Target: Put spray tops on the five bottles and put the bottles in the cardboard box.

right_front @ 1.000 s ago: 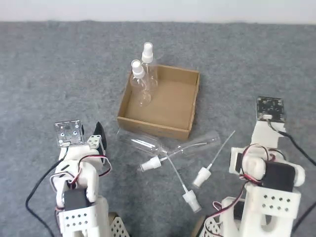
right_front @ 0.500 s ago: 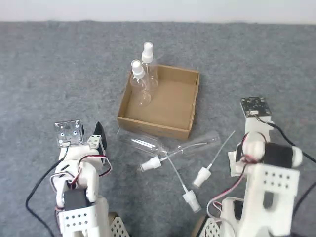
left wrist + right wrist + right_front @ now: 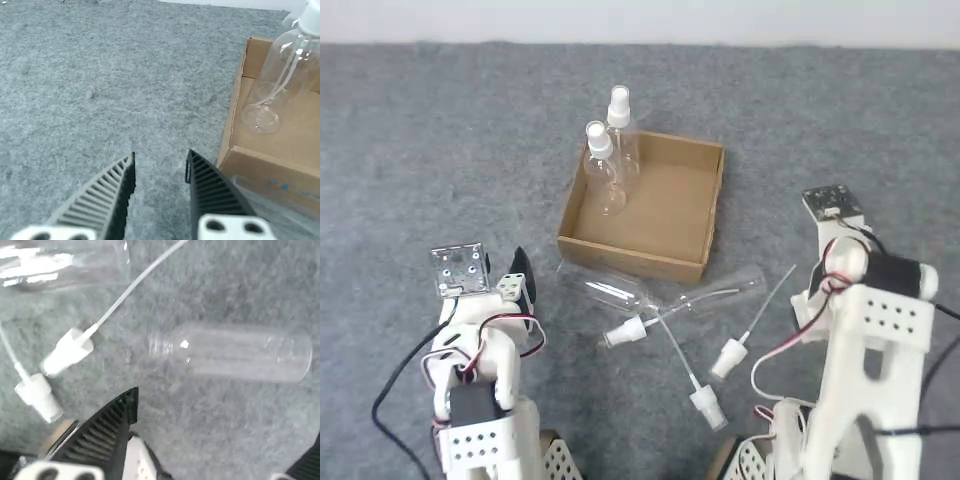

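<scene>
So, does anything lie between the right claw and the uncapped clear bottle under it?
Nothing visible does. The right claw hangs open over the clear plastic bottle, which lies bare on the grey carpet. The three loose white spray tops lie apart from it.

**Right arm reaching forward**

The right arm (image 3: 868, 310) is reaching forward and lowering its claw slightly, while its wrist camera board (image 3: 832, 202) is drifting inward, toward the cardboard box (image 3: 630, 255).
</scene>
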Controlling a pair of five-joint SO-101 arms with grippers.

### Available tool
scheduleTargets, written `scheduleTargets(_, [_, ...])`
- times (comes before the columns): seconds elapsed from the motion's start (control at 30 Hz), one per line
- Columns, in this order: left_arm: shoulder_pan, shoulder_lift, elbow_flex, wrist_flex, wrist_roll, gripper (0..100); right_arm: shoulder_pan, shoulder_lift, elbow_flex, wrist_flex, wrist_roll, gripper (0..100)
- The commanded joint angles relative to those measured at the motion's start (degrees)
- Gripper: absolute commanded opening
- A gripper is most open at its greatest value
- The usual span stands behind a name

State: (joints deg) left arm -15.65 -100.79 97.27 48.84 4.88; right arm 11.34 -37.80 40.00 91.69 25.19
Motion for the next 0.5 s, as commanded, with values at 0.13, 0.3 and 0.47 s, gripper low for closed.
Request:
scheduleTargets(0.13, [-0.09, -0.97, -0.57, -0.44, 0.35, 16, 1.63, 5.41, -3.52, -3.03, 28.4, 45.4])
scheduleTargets(0.3, [-0.09, -0.97, -0.57, -0.44, 0.35, 16, 3.47, 6.46, -3.34, -3.56, 38.68, 45.4])
scheduleTargets(0.47, [-0.09, -0.97, -0.57, -0.44, 0.35, 16, 4.0, 8.4, -3.34, -3.56, 47.12, 45.4])
